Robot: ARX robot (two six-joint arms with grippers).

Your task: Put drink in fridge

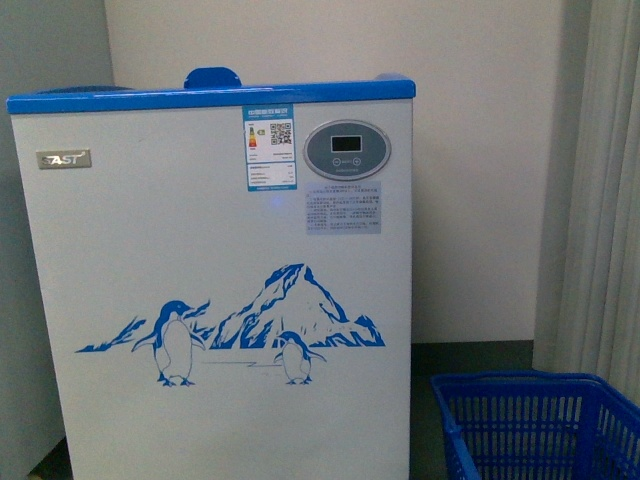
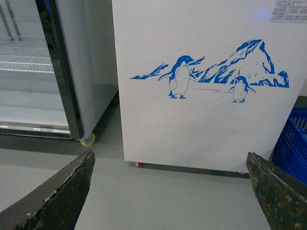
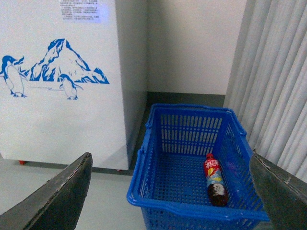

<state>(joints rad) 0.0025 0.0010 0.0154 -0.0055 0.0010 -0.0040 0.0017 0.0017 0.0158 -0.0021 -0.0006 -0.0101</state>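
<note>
Fridge: the white chest fridge [image 1: 210,300], blue-rimmed and carrying a penguin decal, is standing on the grey floor [image 2: 168,201].
Basket: a blue plastic basket [image 1: 520,379] is sitting on the floor just beside the fridge's right side, near the curtain [image 1: 600,180].
Left gripper: the left gripper [image 2: 170,154] is hovering low before the fridge's front, jaws released and spread wide, holding nothing.
Right gripper: the right gripper [image 3: 170,155] is looking down on the basket, jaws released and empty.
Drink: the drink [image 3: 214,179] is lying on its side on the basket's bottom, toward the curtain-side wall, red cap pointing at the far edge.
</note>
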